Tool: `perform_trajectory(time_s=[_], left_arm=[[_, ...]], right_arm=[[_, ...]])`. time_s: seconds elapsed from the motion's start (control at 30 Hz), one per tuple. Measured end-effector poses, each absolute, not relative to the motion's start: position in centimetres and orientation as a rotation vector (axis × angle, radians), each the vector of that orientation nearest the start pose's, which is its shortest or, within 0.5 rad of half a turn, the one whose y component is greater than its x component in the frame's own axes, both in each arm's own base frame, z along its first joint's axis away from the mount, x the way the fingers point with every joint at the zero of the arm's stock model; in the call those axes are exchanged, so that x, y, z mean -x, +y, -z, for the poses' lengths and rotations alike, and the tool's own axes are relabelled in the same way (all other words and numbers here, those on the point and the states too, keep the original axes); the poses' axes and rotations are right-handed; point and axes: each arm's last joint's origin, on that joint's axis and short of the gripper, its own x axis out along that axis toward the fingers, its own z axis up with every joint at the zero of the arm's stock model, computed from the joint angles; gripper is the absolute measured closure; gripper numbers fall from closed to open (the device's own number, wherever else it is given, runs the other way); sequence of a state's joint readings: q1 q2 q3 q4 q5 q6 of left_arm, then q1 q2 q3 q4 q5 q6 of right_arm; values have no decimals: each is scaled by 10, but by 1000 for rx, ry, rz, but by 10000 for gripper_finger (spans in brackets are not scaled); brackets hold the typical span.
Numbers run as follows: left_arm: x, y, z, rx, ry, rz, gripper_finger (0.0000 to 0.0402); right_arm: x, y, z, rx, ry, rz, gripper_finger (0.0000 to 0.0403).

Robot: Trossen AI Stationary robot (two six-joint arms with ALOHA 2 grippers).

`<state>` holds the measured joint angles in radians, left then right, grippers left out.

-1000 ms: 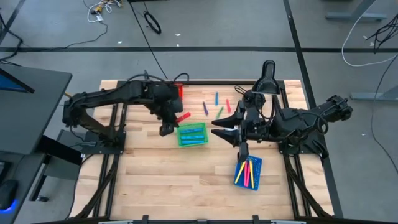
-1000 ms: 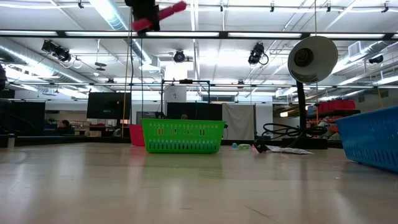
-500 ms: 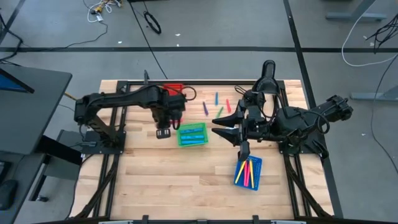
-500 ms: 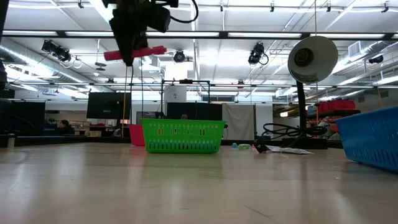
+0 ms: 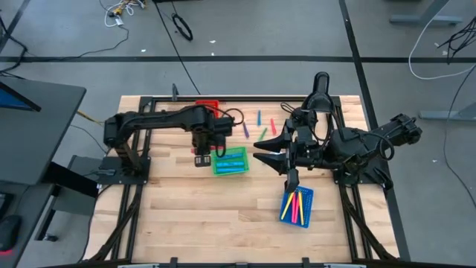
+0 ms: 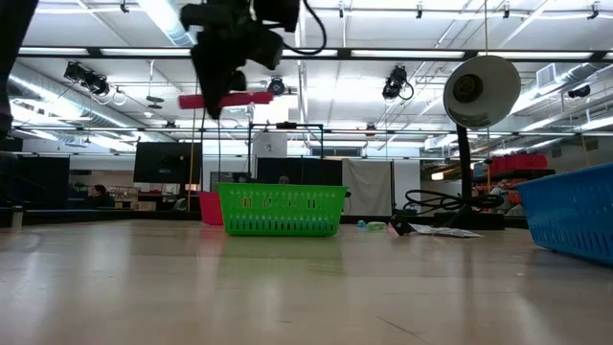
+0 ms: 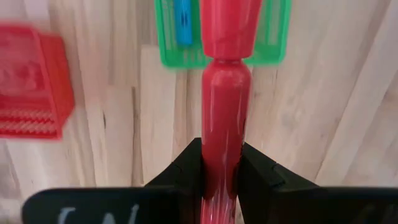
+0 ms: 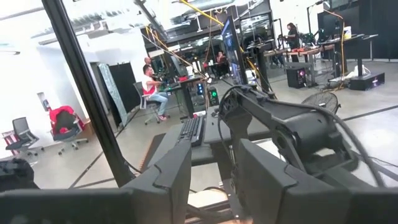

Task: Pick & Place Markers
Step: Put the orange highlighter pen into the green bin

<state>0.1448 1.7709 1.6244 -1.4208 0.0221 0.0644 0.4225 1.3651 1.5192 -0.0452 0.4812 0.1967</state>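
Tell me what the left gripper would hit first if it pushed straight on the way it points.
Probably the bare wooden table. The left gripper, shut on a red marker, points down between the red tray and green tray; the fingertips would likely touch first.

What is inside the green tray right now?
The green tray holds blue markers. The left tool, shut on a red marker, hangs above its edge and hides part of the inside, so the count is uncertain.

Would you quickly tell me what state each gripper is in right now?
Left gripper: shut on a red marker, held above the table near the green tray.
Right gripper: open, holding nothing, raised mid-table.
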Motion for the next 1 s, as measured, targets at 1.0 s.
perform_trajectory(time_s=[1.0], left_arm=[[-398, 65, -253, 57, 1470, -92, 333]], right_arm=[[-272, 108, -469, -219, -102, 47, 271]])
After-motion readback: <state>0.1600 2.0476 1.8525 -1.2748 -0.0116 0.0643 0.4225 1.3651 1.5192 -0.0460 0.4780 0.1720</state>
